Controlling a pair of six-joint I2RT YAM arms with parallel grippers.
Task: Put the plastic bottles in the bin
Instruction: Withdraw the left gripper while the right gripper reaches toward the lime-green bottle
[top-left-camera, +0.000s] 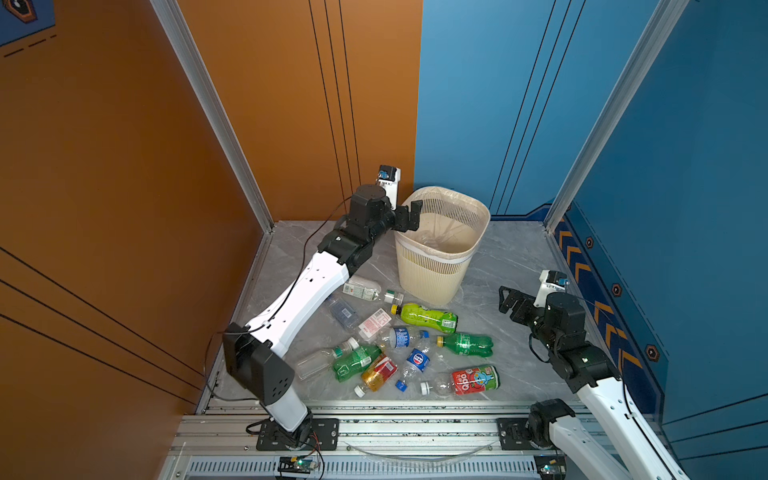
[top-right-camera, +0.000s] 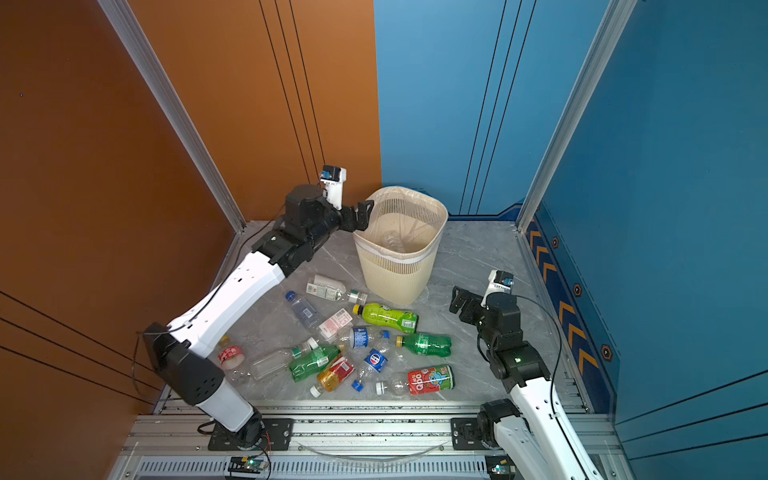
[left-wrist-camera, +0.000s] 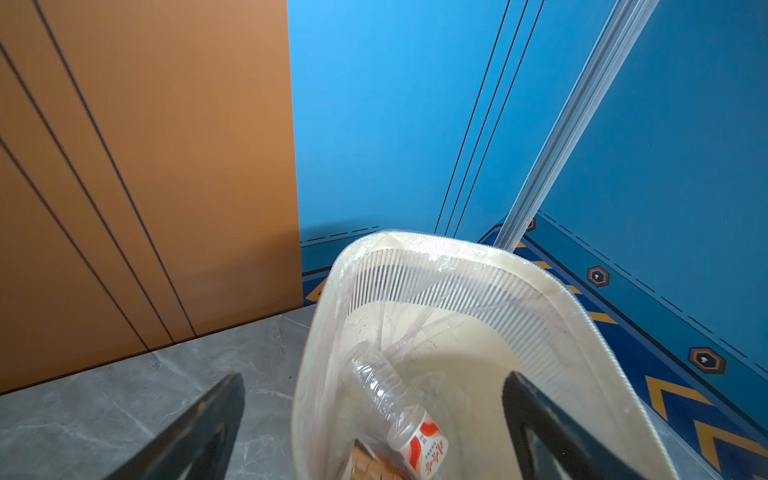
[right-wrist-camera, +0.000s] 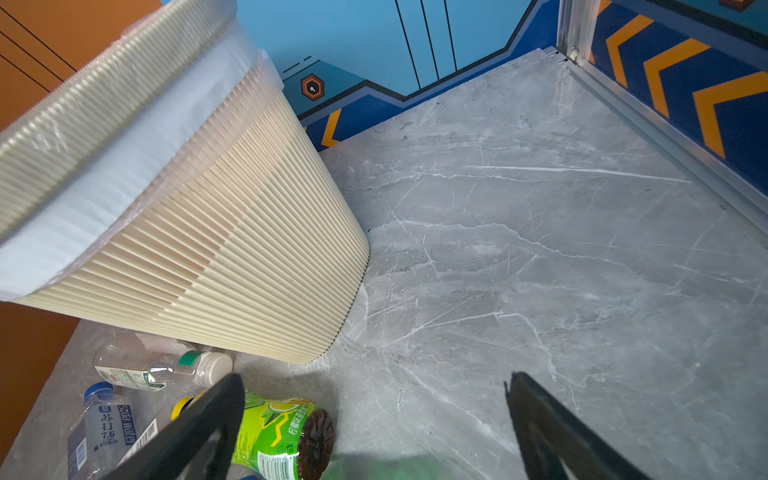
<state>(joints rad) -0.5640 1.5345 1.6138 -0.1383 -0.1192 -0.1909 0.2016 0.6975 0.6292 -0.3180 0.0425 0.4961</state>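
One marble floor (top-left-camera: 507, 257), orange wall (top-left-camera: 270, 104), blue wall (top-left-camera: 478, 104)

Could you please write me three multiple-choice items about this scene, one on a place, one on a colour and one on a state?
1. Where is the left gripper?
A. Above the bin's rim.
B. Down among the floor bottles.
C. Beside the right arm's base.

2. What colour is the cap of the lime-green bottle nearest the bin?
A. Red.
B. Yellow.
C. White.

3. How is the right gripper?
A. Shut on a bottle.
B. Shut on the bin's rim.
C. Open, holding nothing.

Answers: 1 A, it hangs at the rim in both top views; 2 B, the cap shows yellow; 3 C, its jaws stand wide apart with nothing between them.
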